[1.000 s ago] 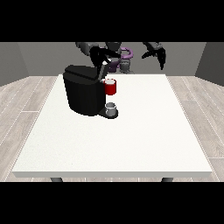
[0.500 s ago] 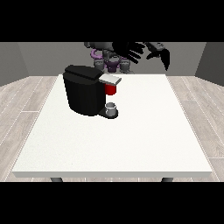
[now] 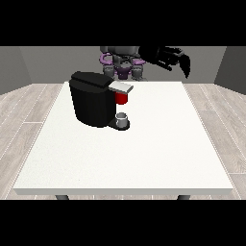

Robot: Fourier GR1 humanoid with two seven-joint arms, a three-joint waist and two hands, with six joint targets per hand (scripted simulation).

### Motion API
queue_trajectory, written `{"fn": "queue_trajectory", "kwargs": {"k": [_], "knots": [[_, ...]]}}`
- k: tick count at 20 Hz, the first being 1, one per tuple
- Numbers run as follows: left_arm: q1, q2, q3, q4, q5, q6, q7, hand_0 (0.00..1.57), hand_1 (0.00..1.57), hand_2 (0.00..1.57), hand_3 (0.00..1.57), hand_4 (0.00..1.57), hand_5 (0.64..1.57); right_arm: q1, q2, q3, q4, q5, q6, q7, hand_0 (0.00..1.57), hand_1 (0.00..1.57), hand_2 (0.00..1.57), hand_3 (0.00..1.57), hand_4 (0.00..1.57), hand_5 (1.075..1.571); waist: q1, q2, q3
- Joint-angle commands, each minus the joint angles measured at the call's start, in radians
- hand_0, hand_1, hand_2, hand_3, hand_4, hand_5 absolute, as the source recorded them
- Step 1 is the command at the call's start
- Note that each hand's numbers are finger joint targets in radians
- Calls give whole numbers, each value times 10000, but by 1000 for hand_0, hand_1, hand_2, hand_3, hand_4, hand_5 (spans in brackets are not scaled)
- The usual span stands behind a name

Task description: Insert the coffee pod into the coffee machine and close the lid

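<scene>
Hand at view's right [image 3: 166,56] raised, fingers spread, empty — coffee machine [image 3: 96,98] lid [image 3: 120,87] well below fingers; risk — lid not fully latched.

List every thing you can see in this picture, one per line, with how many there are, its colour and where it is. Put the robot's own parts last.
Table: one, white, fills the middle of the view.
Coffee machine: one, black, on the table's left half towards the far edge.
Lid: one, grey, lying flat on top of the machine's front.
Red part: one, red, under the lid.
Cup: one, grey, on the machine's base below the red part.
Floor: pale wood planks, around the table.
Robot body: one, grey and purple, behind the far edge.
Hands at the view's right: two, black, raised above the far edge.
</scene>
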Motion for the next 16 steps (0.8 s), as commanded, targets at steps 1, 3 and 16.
{"fn": "queue_trajectory", "kwargs": {"k": [1,3,16], "knots": [[-143,333,219,-114,284,-327,-85,0,0,0,0,395,1571,-754,-186,-191,482,44,156,88,0,0,0,0,0,1571,368,169,-2],[-92,-102,-128,-176,-15,47,-222,0,0,0,0,418,1571,-1146,-490,-373,729,25,337,-117,0,0,0,0,0,1571,322,559,-1],[-431,114,77,-116,265,-127,-244,0,0,0,0,297,1571,-1563,68,-746,1425,-184,47,-998,0,0,0,0,0,1571,241,1061,-1]]}}
